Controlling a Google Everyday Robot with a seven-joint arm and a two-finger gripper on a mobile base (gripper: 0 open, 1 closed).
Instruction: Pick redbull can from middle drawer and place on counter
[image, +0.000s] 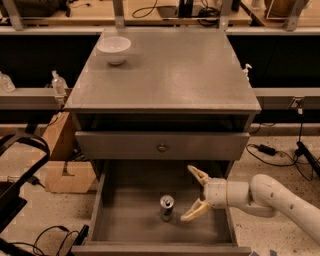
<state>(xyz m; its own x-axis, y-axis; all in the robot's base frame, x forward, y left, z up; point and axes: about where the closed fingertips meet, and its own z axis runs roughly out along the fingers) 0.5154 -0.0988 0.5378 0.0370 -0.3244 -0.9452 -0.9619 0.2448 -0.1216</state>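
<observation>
Inside the middle drawer (127, 220), upright redbull can (166, 207) just beside widely spread jaws.

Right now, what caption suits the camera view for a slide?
Open pincer hovers in the pulled-out middle drawer beside the upright redbull can; white bowl on the counter.

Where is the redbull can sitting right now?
The redbull can stands upright on the floor of the middle drawer, near front centre; the open gripper hangs just right of it in the camera view, not touching.
</observation>
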